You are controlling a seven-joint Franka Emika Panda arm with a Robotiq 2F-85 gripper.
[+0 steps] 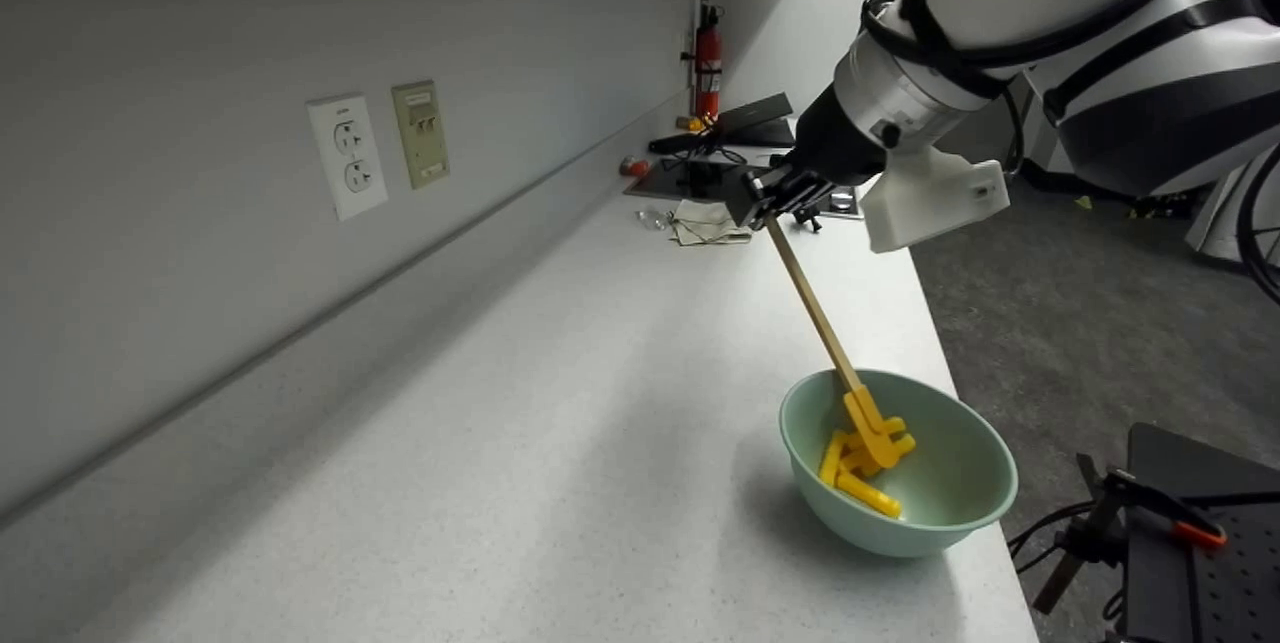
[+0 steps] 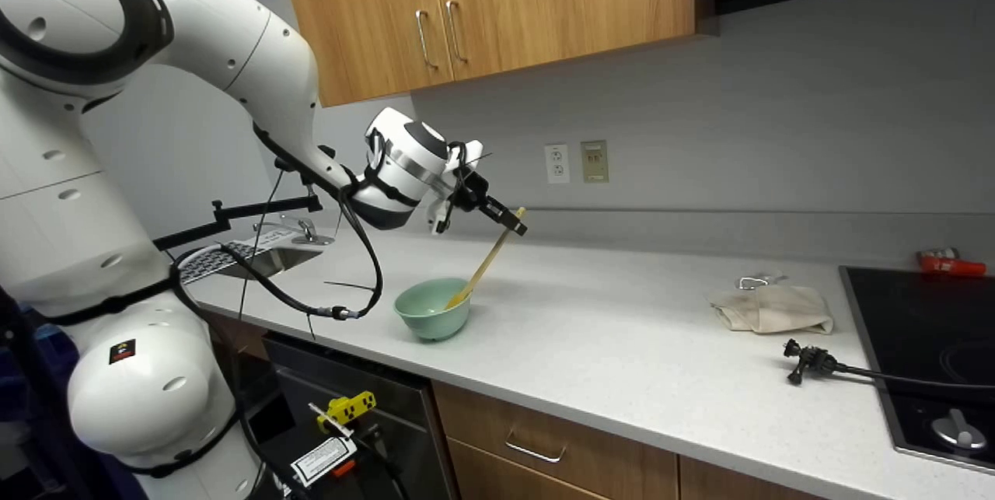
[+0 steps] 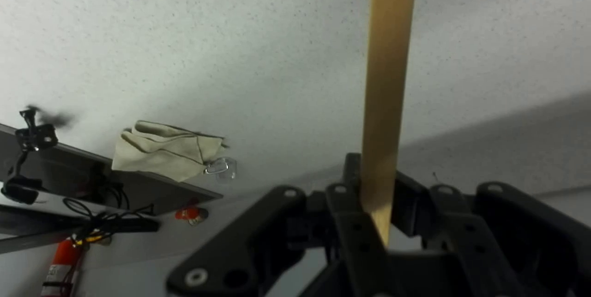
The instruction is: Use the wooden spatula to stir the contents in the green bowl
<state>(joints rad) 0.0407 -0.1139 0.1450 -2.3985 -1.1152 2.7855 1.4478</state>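
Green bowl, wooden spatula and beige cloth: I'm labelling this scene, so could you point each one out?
Green bowl (image 1: 952,468): in an exterior view, on its bare inner wall.
Wooden spatula (image 3: 387,84): in the wrist view, on its handle.
Beige cloth (image 2: 776,309): in an exterior view, on its upper surface.

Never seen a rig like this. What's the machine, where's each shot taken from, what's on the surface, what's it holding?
The white machine is a robot arm; the black pincer at its end does the grasping. Two shots are exterior views, taken from different places outside it; the third is the wrist view, taken from the arm itself, so the pincer looms large. The pincer grips a wooden spatula near the top. The spatula slants down into a green bowl, its lower end among yellow pieces. The bowl stands on the counter; farther along lie a cloth and a black fitting.
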